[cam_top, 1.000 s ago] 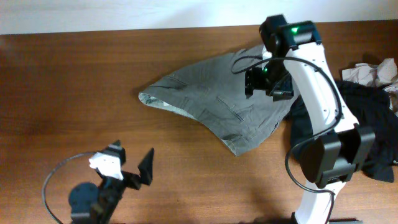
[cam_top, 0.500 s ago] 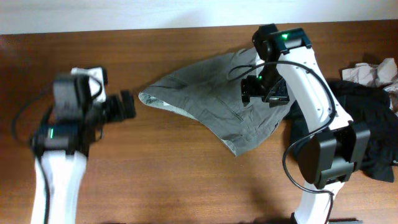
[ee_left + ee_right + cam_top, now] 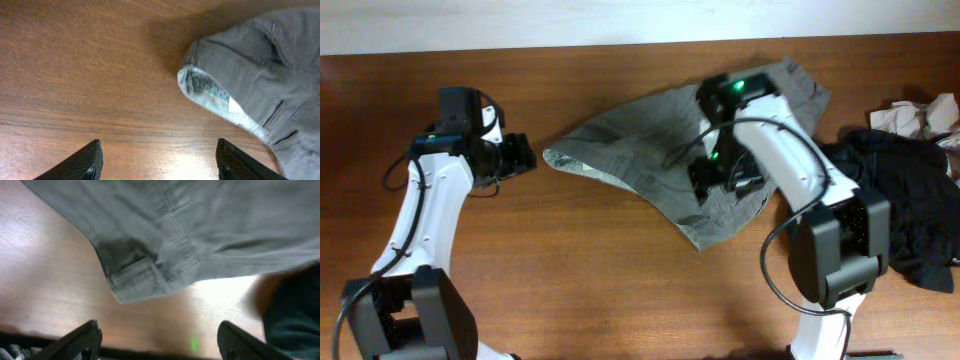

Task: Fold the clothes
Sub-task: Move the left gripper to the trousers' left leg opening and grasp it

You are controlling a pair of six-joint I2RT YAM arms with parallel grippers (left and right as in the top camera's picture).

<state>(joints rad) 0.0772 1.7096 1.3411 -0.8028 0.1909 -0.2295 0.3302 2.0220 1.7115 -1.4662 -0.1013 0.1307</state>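
**Left pincer** [image 3: 158, 145]: jaws are standing wide and gripping nothing. It is hovering over bare wood just left of the garment's left tip.

**Right pincer** [image 3: 157, 327]: jaws are likewise spreading wide and empty. It is hanging above the garment's near stitched corner, close to the cloth's edge.

**Grey-olive cotton shorts** [image 3: 640, 150]: they are lying spread and rumpled across the far middle of the brown wooden table [image 3: 600, 290]. They are tapering to a point at the left, where the paler lining [image 3: 205, 90] is showing along the turned-up edge. The right side is touching a heap of black garment [image 3: 910, 210].

**Pale crumpled cloth** [image 3: 910, 115]: it is sitting at the far right, beside the black heap.

**Open room**: bare wood is stretching along the near side and the whole left.
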